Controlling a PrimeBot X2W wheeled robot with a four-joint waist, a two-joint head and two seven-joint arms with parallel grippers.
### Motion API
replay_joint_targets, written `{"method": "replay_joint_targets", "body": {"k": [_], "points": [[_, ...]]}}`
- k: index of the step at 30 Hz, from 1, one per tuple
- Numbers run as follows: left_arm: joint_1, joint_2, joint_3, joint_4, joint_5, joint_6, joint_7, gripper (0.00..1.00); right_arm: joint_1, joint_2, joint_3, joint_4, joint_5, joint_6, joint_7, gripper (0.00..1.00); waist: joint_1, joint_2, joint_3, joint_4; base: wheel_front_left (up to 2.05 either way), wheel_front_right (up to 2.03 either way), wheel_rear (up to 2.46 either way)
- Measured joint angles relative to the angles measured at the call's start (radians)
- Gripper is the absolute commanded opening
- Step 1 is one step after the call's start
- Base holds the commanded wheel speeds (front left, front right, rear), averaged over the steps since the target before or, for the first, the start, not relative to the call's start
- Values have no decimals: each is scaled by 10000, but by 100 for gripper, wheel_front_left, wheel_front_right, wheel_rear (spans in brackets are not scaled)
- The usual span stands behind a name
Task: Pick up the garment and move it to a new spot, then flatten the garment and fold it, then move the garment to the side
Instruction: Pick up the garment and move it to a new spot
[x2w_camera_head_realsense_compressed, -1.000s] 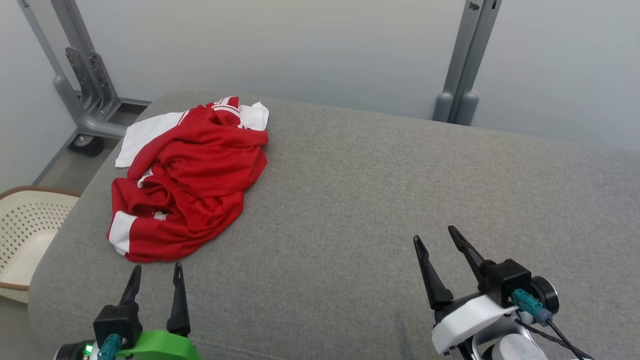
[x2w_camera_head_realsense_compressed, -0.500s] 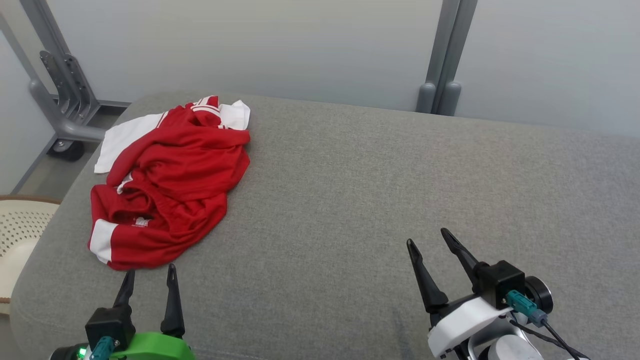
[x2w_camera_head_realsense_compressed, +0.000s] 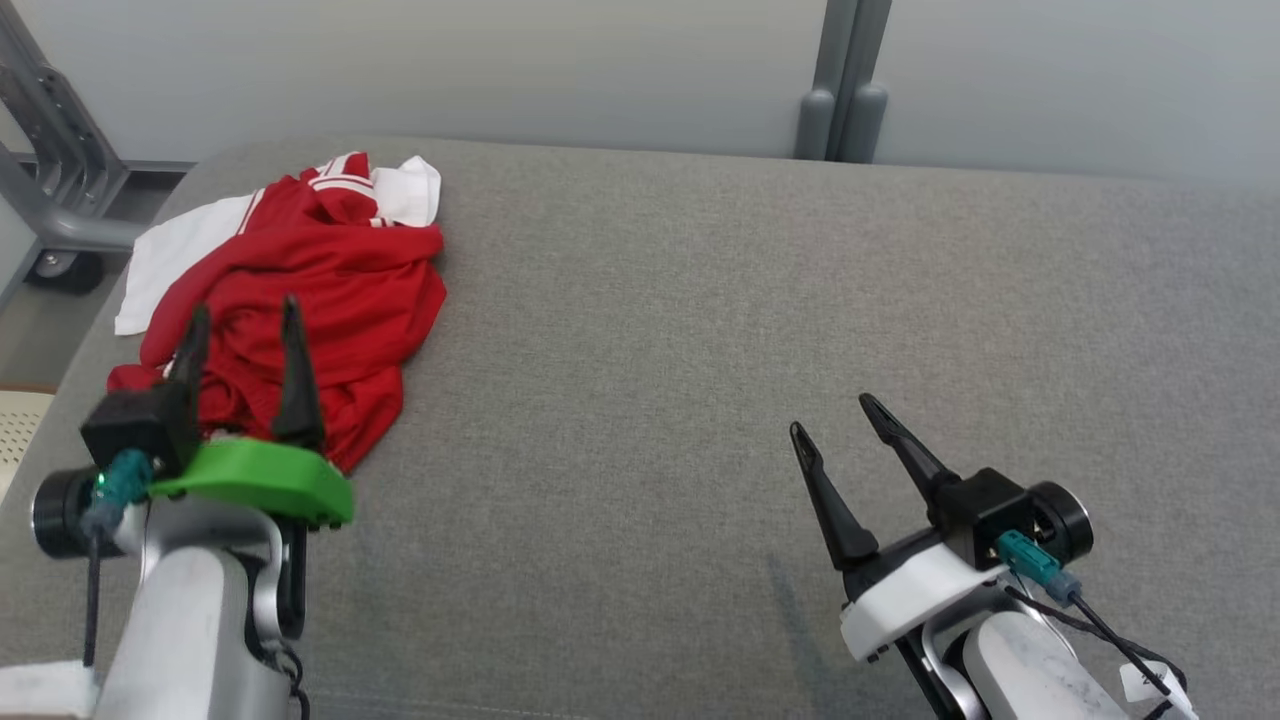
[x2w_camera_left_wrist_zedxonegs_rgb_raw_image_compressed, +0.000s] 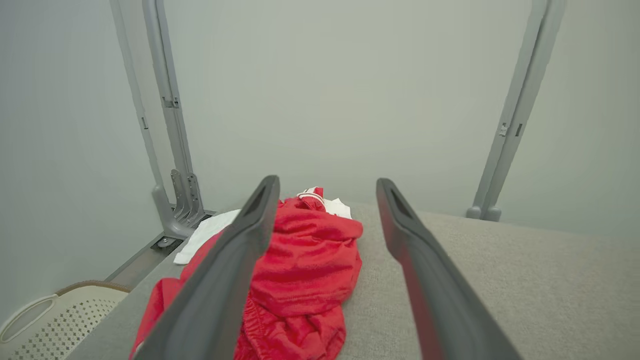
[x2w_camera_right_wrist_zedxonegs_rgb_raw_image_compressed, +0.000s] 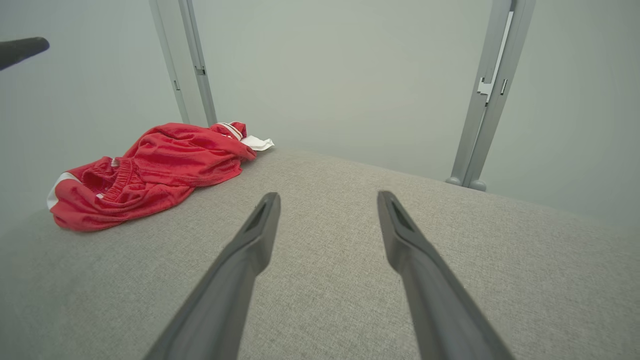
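Observation:
The garment (x2w_camera_head_realsense_compressed: 330, 270) is a red piece with white panels, lying crumpled at the far left of the grey padded surface (x2w_camera_head_realsense_compressed: 700, 300). It also shows in the left wrist view, garment (x2w_camera_left_wrist_zedxonegs_rgb_raw_image_compressed: 305, 265), and in the right wrist view, garment (x2w_camera_right_wrist_zedxonegs_rgb_raw_image_compressed: 160, 165). My left gripper (x2w_camera_head_realsense_compressed: 243, 312) stands open above the garment's near part, its fingers hiding some red cloth, with nothing between them. My right gripper (x2w_camera_head_realsense_compressed: 833, 413) is open over bare grey surface at the lower right, far from the garment.
A cream perforated basket (x2w_camera_left_wrist_zedxonegs_rgb_raw_image_compressed: 55, 320) sits on the floor off the surface's left edge. Grey metal frame posts (x2w_camera_head_realsense_compressed: 845, 80) stand against the pale wall behind, and a wheeled frame base (x2w_camera_head_realsense_compressed: 60, 220) stands at the far left. Grey surface spreads right of the garment.
My left arm has risen and reached forward, so its open fingers now overlap the garment's near part. The head camera has shifted, sliding the scene left and up. The right gripper stays open.

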Motion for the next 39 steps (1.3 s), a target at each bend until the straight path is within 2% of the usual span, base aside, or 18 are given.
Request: {"method": "replay_joint_targets", "body": {"k": [4,18,26,34,39], "points": [[-1052,-63,199,146,-261,-40,477,100,-395,-19,169,-102,-128,132,2,100,0,0,364,-221,0,0,0],[-3187,1078,1156,2061,-48,21,2138,100,-1765,-173,351,-639,-571,378,165,100,0,0,2029,-1416,0,0,0],[-4015,1383,1195,2801,265,29,2811,100,-2425,-174,380,-1001,-648,428,165,100,0,0,3095,-2044,0,0,0],[-4593,1423,1172,3590,577,67,3012,100,-2854,-169,318,-1060,-660,428,161,100,1,0,4040,-2429,0,0,0],[-4884,1544,1066,4125,1273,125,3020,100,-3095,-161,326,-959,-660,466,148,100,1,0,4544,-2589,0,0,0]]}}
